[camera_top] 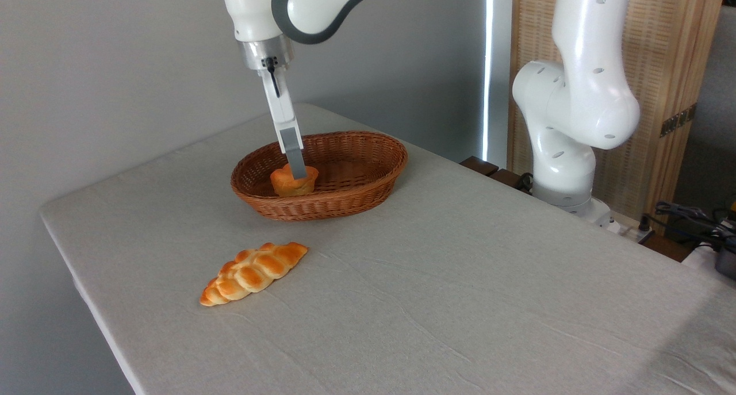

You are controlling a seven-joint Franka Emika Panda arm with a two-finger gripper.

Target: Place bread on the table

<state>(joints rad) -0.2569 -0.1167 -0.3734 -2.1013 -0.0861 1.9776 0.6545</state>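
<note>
The gripper (297, 172) is reaching into the basket (368, 179), fingers open at the bread (286, 183) — closing on it, then lifting straight up before heading for the table (460, 280) is looking wisest.

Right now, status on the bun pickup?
Gripper down in the basket, fingers at the bun; no grip yet. Bun not yet on the table. Braided loaf lies in front of the basket, clear of it.

1 bun (294, 180); 1 braided loaf (253, 272); 1 basket (368, 196); 1 table (460, 280)
</note>
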